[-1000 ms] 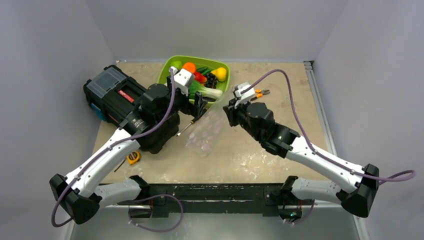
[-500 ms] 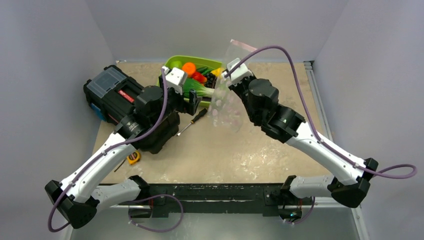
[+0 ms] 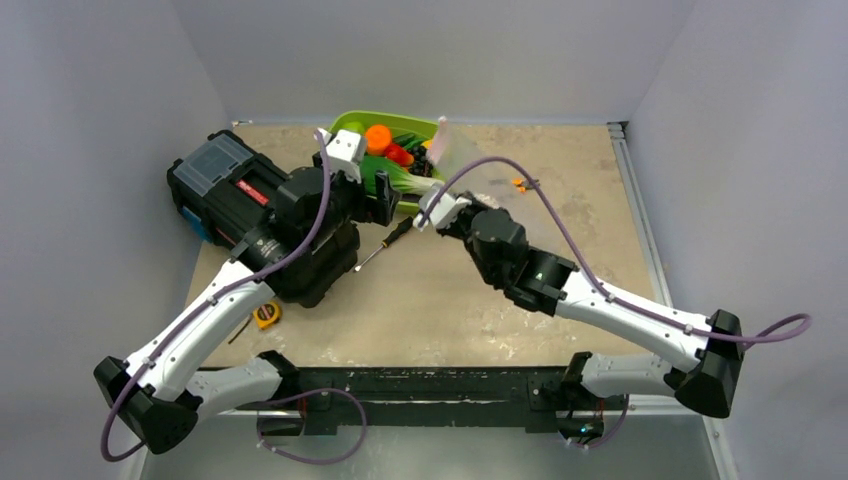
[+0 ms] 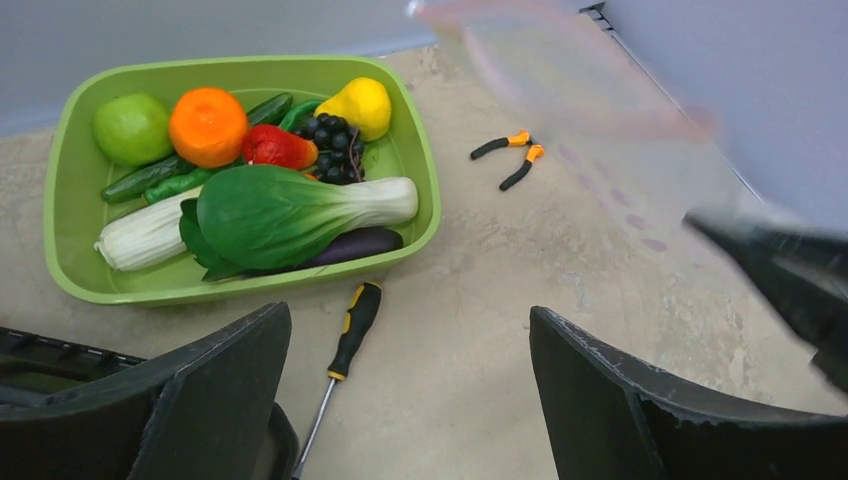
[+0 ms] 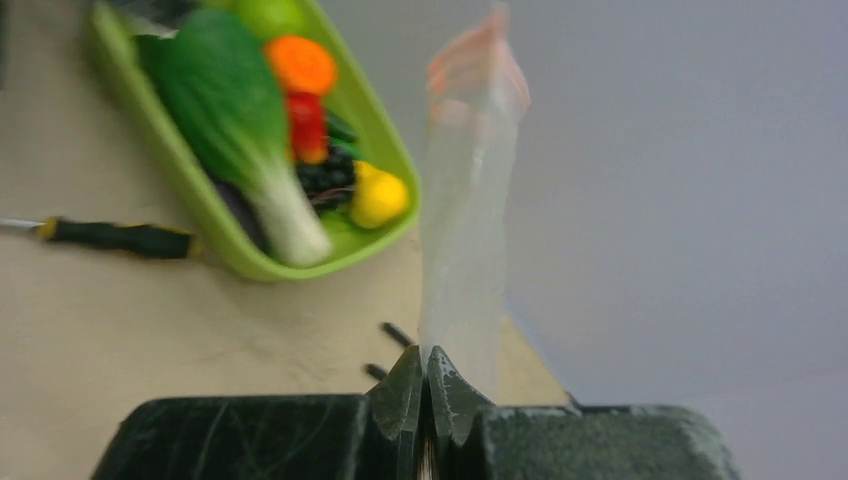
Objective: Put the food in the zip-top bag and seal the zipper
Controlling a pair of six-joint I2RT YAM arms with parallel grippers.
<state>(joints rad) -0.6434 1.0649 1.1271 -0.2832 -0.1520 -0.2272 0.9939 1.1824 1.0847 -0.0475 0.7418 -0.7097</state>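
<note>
Left wrist, green tray (image 4: pixel 62 190) holding food (image 4: pixel 270 205), left jaws apart, right jaws clamping zip-top bag (image 5: pixel 465 200)

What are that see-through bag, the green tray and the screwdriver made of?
The zip-top bag looks like thin, clear plastic film: the grey wall shows through it. The tray seems moulded plastic, smooth with a slight sheen. The screwdriver has a black-and-yellow handle, probably plastic or rubber, and a shiny shaft, likely metal.

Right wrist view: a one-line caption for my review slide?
The shut right gripper holds the clear bag aloft near the green tray of toy food, with a screwdriver on the table.
</note>
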